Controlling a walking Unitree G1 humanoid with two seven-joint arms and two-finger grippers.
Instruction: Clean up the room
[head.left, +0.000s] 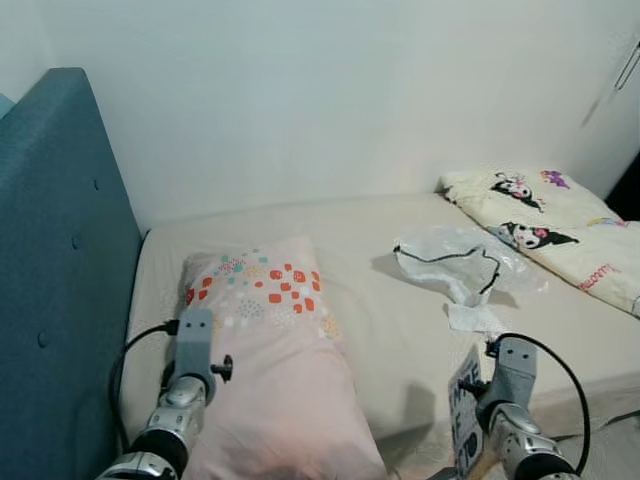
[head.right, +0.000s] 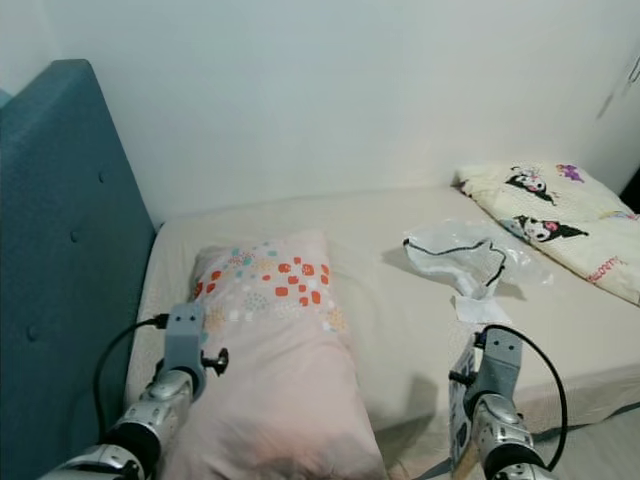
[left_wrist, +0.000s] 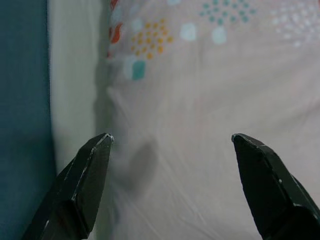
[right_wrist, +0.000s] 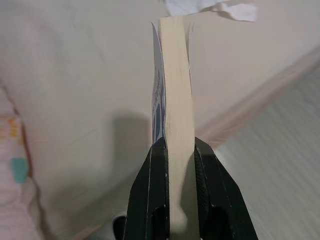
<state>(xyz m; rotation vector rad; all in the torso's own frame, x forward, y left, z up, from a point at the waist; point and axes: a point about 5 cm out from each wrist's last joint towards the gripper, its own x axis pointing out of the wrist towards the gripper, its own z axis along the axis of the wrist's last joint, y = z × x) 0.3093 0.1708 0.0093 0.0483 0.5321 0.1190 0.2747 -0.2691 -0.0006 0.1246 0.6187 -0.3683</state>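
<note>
My right gripper (right_wrist: 177, 145) is shut on a thin paperback book (right_wrist: 176, 80), seen edge-on with its pale pages towards the camera. From the head the book (head.left: 463, 405) stands upright beside my right wrist (head.left: 512, 385), just off the bed's front edge. My left gripper (left_wrist: 171, 137) is open, hovering over a pink pillow (left_wrist: 215, 100) printed with coloured dots. That pillow (head.left: 270, 340) lies lengthwise on the bed near the headboard, and my left wrist (head.left: 192, 350) is at its left side.
A teal padded headboard (head.left: 50, 280) borders the bed (head.left: 390, 330) on the left. A clear plastic bag (head.left: 455, 255) and a crumpled white tissue (head.left: 475, 318) lie mid-bed. A cartoon-print blanket (head.left: 555, 225) sits at the far right. Floor (right_wrist: 280, 165) shows beside the mattress.
</note>
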